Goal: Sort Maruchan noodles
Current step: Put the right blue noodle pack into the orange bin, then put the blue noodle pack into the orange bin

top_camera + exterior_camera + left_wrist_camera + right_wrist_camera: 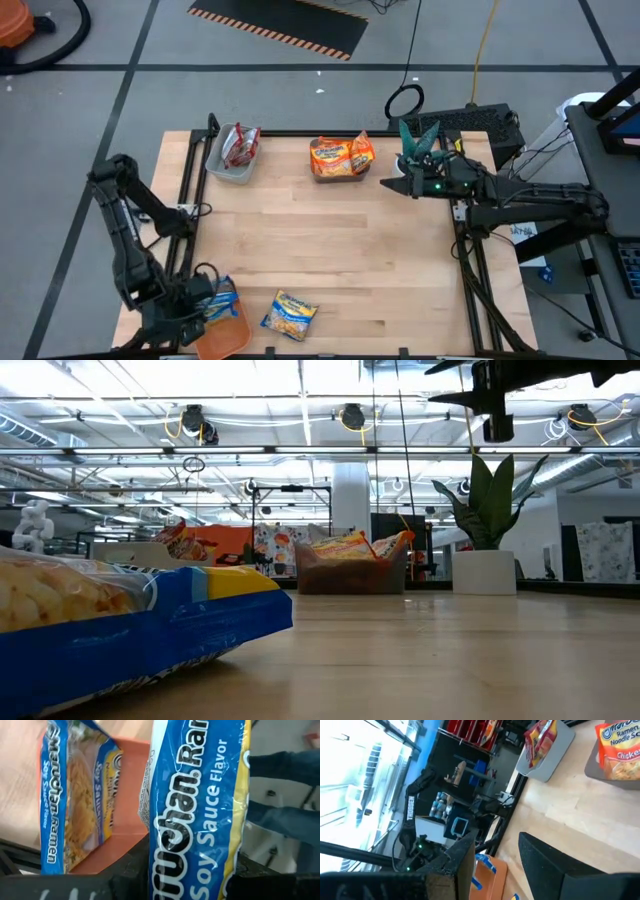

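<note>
My left gripper (205, 305) is at the table's near left corner, over the orange tray (228, 335), shut on a blue-and-yellow noodle packet (195, 805). A second blue packet (75, 800) lies in that tray (130, 790). A third blue-and-yellow packet (290, 315) lies flat on the table to the tray's right and fills the low view's left (140, 625). Red packets sit in a grey bin (232, 155). Orange packets sit in a darker bin (340, 160) at the far edge. My right gripper (395, 183) is open and holds nothing. It hovers near the far right, beside the plant. My left gripper pinches the blue-and-yellow packet between its two fingers (125, 875), which stand on the packet's two flat faces at one end (190, 875). The packet stands on edge away from the fingers above the orange tray. Whether it touches the tray, I cannot tell.
A potted green plant (420, 148) stands at the far right edge, right behind my right gripper (495, 400). A black frame rail runs along the table's left, far and right sides. The middle of the wooden table (330, 250) is bare. A person's jeans show beyond the table in the left wrist view.
</note>
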Tool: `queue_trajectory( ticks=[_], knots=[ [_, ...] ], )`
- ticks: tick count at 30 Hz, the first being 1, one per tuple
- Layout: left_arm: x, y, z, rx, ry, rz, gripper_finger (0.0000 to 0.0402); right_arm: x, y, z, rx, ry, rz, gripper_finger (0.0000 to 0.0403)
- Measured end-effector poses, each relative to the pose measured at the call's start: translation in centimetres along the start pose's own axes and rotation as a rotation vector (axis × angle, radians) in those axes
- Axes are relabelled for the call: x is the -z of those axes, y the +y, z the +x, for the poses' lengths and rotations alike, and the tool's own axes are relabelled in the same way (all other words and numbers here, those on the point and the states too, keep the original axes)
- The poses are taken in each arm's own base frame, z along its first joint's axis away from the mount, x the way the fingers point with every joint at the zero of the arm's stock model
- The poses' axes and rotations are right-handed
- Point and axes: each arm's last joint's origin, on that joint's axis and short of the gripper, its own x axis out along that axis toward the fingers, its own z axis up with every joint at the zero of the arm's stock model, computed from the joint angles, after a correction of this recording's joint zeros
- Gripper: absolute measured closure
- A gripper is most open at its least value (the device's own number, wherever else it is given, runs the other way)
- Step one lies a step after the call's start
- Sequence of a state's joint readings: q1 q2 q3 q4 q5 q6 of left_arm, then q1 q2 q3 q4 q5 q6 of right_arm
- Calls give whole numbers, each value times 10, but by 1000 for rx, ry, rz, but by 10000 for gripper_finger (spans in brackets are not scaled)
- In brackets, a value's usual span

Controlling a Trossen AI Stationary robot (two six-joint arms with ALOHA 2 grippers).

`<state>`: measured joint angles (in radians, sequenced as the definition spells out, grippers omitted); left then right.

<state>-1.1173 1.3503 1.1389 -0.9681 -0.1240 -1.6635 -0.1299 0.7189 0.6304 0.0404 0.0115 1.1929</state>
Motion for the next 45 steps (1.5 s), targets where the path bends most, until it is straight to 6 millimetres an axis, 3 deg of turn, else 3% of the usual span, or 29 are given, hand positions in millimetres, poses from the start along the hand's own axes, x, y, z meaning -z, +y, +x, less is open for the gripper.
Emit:
queue_trajectory(
  ticks=[15, 21, 35, 45],
  knots=[
    [15, -7, 57, -201, -50, 12, 270, 12, 12, 4, -53, -85, 28, 257],
    [13, -5, 69, -275, -66, -68, 253, 19, 15, 12, -84, -80, 53, 257],
    [2, 6, 56, -379, 41, -68, 118, 37, 16, 40, -139, -33, 109, 257],
    [-17, 21, 9, -310, 48, -127, 101, 51, 21, 43, -180, 14, 132, 257]
  ],
)
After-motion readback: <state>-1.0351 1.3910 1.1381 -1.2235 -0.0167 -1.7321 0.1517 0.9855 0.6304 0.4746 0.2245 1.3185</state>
